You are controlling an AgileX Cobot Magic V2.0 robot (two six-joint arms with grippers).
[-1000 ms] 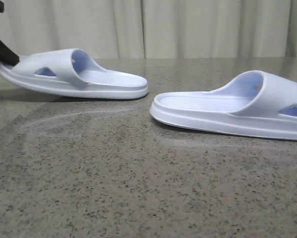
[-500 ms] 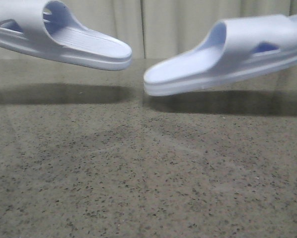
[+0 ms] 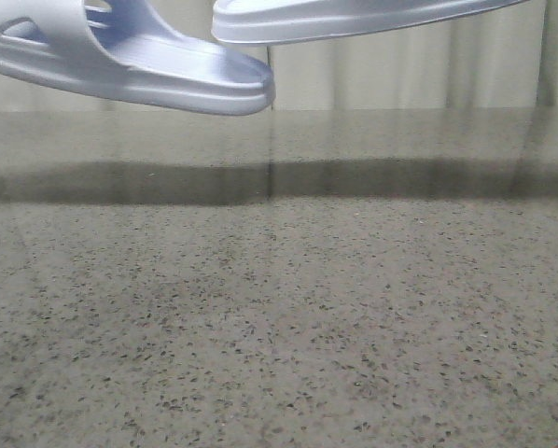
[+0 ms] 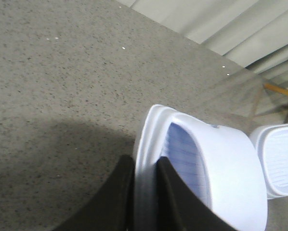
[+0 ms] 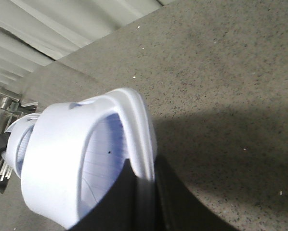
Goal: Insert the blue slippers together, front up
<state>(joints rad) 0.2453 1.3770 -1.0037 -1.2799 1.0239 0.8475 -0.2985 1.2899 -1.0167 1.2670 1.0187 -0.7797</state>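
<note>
Both blue slippers hang in the air above the table. The left slipper (image 3: 130, 65) shows at the top left of the front view, heel pointing right, strap and cut-outs visible. The right slipper (image 3: 354, 19) is higher, only its sole and edge showing at the top, its heel just above the left slipper's heel. My left gripper (image 4: 145, 192) is shut on the left slipper's (image 4: 202, 168) toe-end rim. My right gripper (image 5: 144, 197) is shut on the right slipper's (image 5: 72, 163) toe-end rim. Each wrist view also shows the other slipper's end (image 4: 279, 159) (image 5: 19, 139). Neither gripper shows in the front view.
The speckled grey stone table (image 3: 279, 308) lies below, with the slippers' shadows across its far part. Pale curtains (image 3: 400, 75) hang behind the table's far edge. A wooden stand (image 4: 279, 91) shows beyond the table edge in the left wrist view.
Both slippers were lifted off the table. The right slipper rose further and moved left, so its heel now sits just above the left slipper's heel. The left slipper shifted slightly right.
</note>
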